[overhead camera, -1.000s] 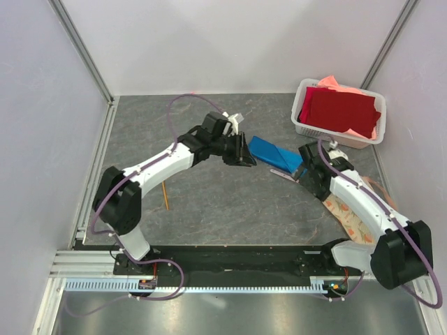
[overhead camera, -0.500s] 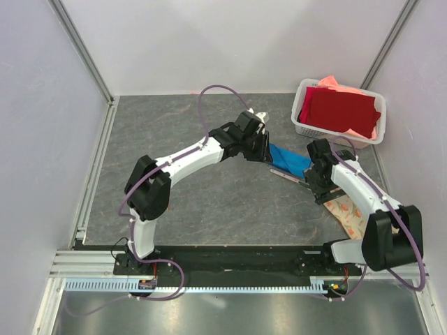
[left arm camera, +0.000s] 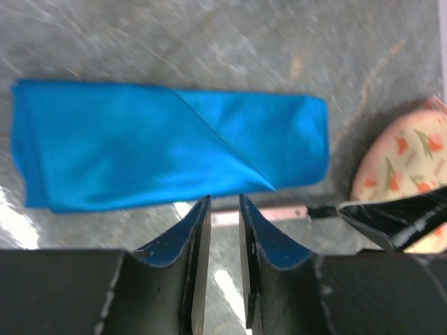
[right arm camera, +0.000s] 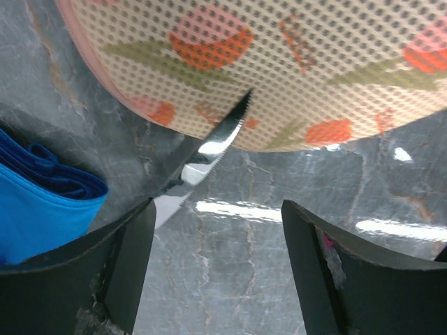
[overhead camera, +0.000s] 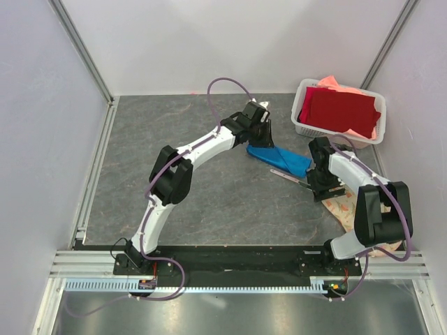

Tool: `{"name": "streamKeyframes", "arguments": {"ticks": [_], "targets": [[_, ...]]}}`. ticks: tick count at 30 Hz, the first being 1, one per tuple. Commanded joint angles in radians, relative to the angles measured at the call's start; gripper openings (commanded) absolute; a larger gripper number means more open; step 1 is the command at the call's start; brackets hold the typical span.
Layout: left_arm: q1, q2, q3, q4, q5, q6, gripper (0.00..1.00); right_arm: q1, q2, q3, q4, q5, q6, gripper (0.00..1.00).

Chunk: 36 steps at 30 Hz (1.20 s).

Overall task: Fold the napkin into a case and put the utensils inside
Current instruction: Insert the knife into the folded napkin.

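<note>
The bright blue napkin lies folded into a narrow layered case on the table; it also shows in the left wrist view. My left gripper hovers over its left end, jaws nearly together with a narrow gap and nothing between them. A knife with a pinkish handle and a serrated blade lies just in front of the case. My right gripper is open and empty above the blade's tip. No thin orange-brown sticks show.
A round floral mat lies under my right arm; its edge shows in the right wrist view. A white basket with a dark red cloth and a salmon-pink cloth stands at the back right.
My left arm has swung right and farther back, ending over the napkin's left end. My right gripper has come down lower and turned over the knife. The napkin has shifted slightly.
</note>
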Motion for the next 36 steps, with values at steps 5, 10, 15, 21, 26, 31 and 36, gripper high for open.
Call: {"name": "streamKeyframes", "arguments": {"ticks": [5, 10, 15, 21, 26, 31, 36], "targets": [[0.059, 0.079, 0.099, 0.034, 0.042, 0.013, 0.27, -0.022, 0.108, 0.093, 0.026, -0.008, 0.042, 0.79], [0.073, 0.113, 0.100, 0.044, 0.070, -0.007, 0.25, -0.029, 0.147, 0.104, 0.028, -0.019, 0.057, 0.73], [0.077, 0.124, 0.079, 0.042, 0.073, -0.014, 0.24, -0.030, 0.157, 0.095, 0.034, -0.019, 0.077, 0.68], [0.082, 0.110, 0.019, 0.042, 0.064, -0.023, 0.24, -0.030, 0.167, 0.064, 0.051, -0.028, 0.096, 0.55], [0.085, 0.086, -0.036, 0.034, 0.050, -0.031, 0.23, -0.030, 0.154, 0.034, 0.049, -0.031, 0.091, 0.39], [0.085, 0.056, -0.095, 0.025, 0.036, -0.034, 0.22, -0.026, 0.102, 0.003, 0.045, -0.014, 0.064, 0.25], [0.085, 0.021, -0.147, 0.022, 0.021, -0.046, 0.22, 0.004, 0.032, -0.008, 0.034, -0.005, 0.010, 0.15]]}}
